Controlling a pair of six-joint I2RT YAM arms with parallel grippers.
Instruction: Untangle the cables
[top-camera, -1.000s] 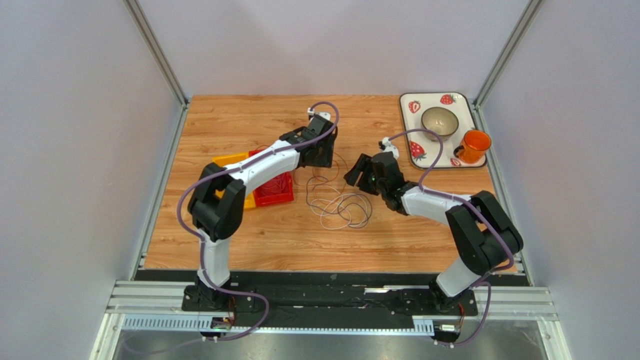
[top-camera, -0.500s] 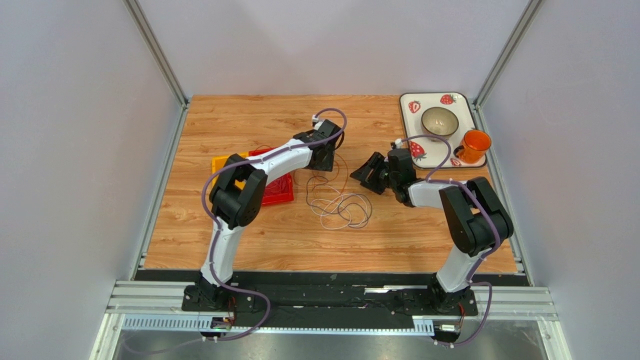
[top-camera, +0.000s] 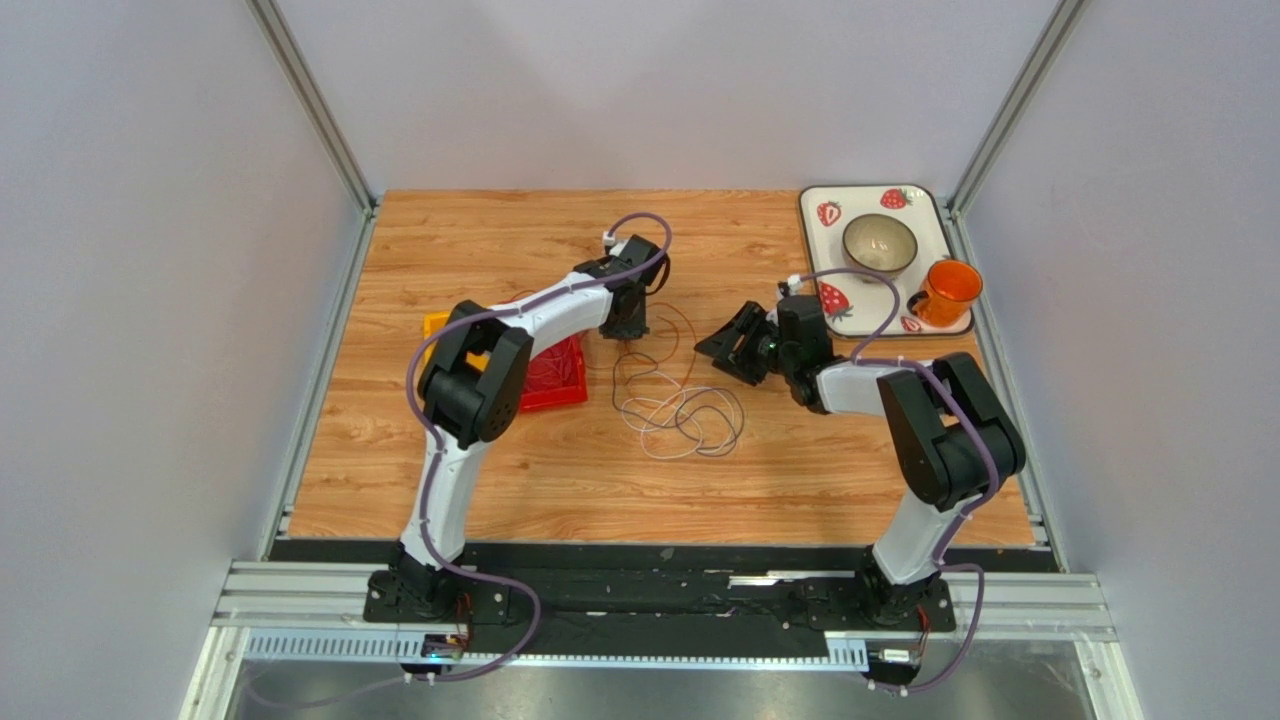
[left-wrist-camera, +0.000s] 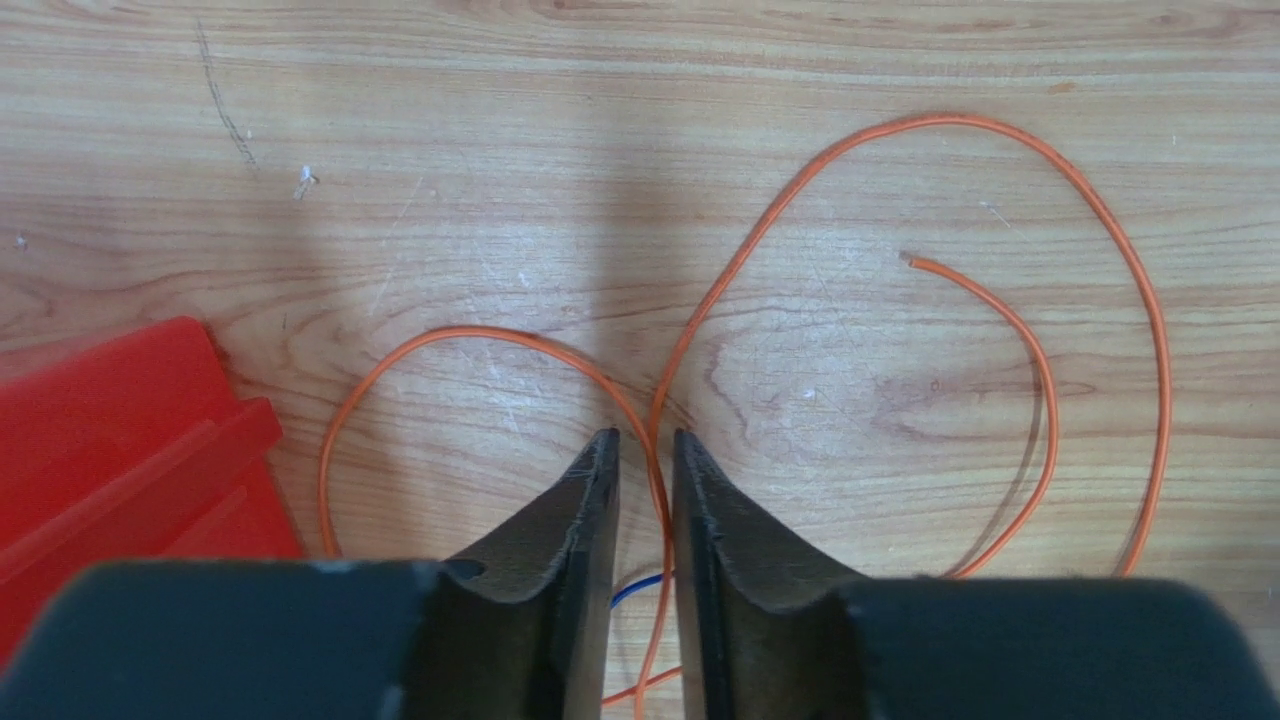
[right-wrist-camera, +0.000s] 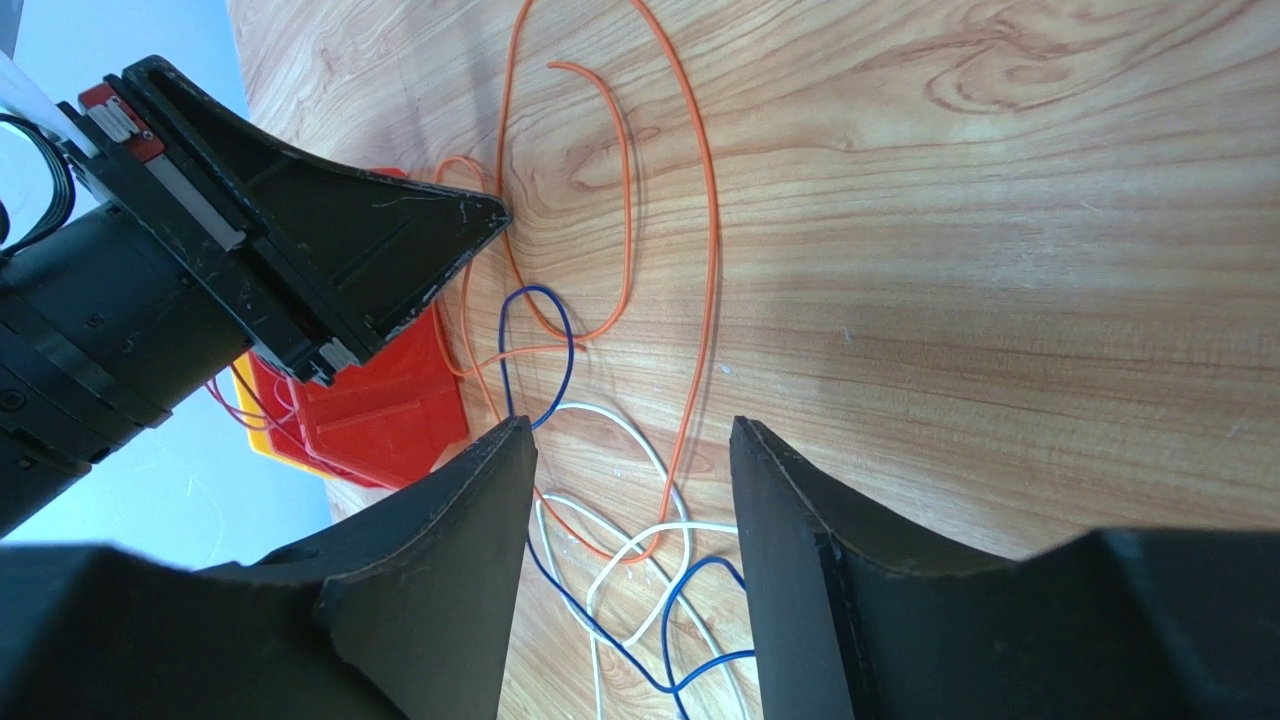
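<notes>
1. Where your left gripper (left-wrist-camera: 646, 450) hangs over the wooden table (top-camera: 451, 480), its jaws are narrowed to a slit, with the orange cable (left-wrist-camera: 466, 332) running between them but not pinched.
2. Your right gripper (right-wrist-camera: 631, 435) is half open and empty, low over the cables (top-camera: 684, 413), which lie tangled between both arms.

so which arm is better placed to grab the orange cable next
Left. The left gripper sits low with the orange cable running between its narrow jaws. The right gripper is half open, higher up and off to one side.
</notes>
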